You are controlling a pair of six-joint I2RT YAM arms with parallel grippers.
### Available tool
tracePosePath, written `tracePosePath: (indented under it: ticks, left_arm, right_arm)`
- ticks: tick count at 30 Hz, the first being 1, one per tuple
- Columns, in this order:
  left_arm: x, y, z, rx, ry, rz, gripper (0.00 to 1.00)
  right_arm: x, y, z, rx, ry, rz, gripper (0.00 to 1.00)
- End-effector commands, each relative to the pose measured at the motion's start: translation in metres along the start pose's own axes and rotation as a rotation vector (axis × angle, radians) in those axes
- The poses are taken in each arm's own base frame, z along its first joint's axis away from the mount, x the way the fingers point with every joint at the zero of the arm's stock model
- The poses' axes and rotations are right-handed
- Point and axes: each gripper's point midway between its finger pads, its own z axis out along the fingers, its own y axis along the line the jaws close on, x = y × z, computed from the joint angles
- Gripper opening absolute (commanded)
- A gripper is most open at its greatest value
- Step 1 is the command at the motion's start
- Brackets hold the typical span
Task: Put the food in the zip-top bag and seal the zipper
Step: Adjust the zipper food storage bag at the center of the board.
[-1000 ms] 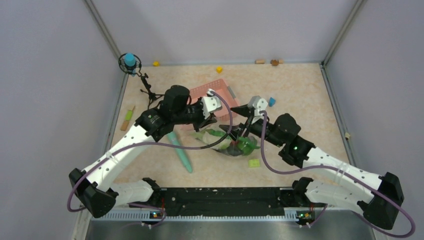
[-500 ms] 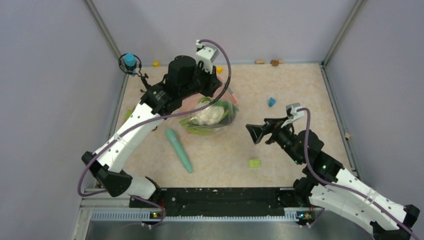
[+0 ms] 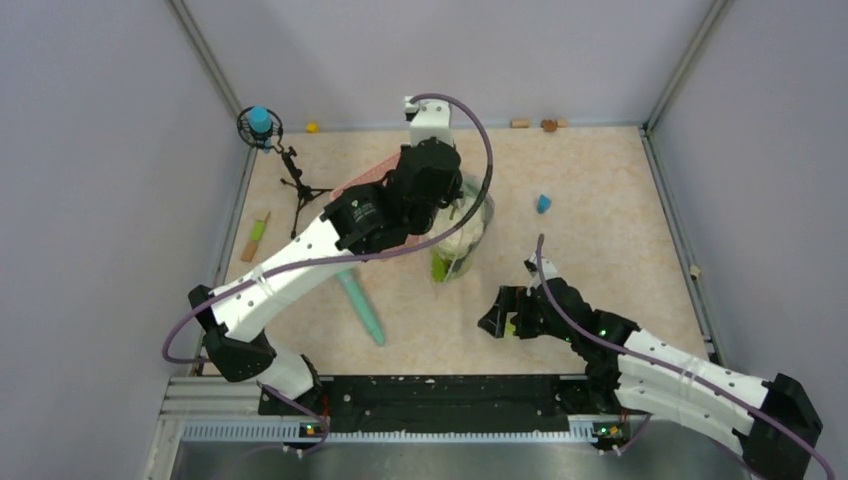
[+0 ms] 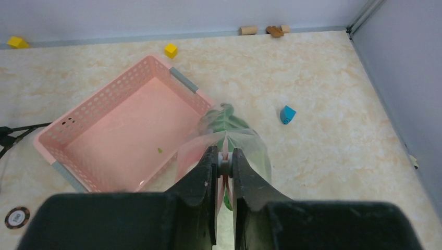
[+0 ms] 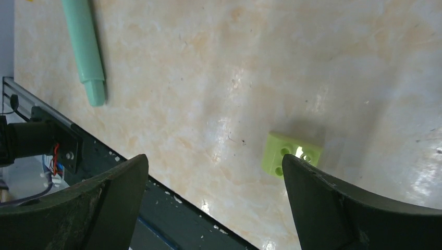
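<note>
No legible text, brand or number anywhere. Only a pale mark on a small round disc (image 4: 17, 217), lower left of the left wrist view, too blurred to read.

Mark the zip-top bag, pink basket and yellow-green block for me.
zip-top bag (image 4: 249, 150), left wrist view, on its clear side panel.
pink basket (image 4: 125, 133), left wrist view, on its bare floor.
yellow-green block (image 5: 290, 154), right wrist view, on its top face.
</note>
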Motion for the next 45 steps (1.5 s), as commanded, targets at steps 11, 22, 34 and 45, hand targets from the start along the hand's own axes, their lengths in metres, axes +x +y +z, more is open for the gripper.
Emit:
tracePosePath:
  ticks: [11, 22, 34, 45]
  left_arm:
    - [-0.012, -0.002, -0.079, -0.181, -0.2, -0.138, 0.0]
    - [0.045, 0.015, -0.067, -0.236, -0.169, -0.279, 0.0]
    - [0.062, 0.022, -0.048, -0.256, -0.115, -0.312, 0.0]
    - [0.071, 0.018, -0.016, -0.218, -0.052, -0.37, 0.0]
  right_arm:
    - [0.034, 0.034, -0.005, -0.304, 0.087, 0.001, 0.99]
    - [0.042, 0.004, -0.007, -0.161, 0.107, 0.0, 0.99]
    - [-0.029, -0.054, 0.017, 0.267, -0.205, 0.002, 0.99]
    - [-0.107, 0.076, -0.023, -0.235, -0.399, -0.261, 0.98]
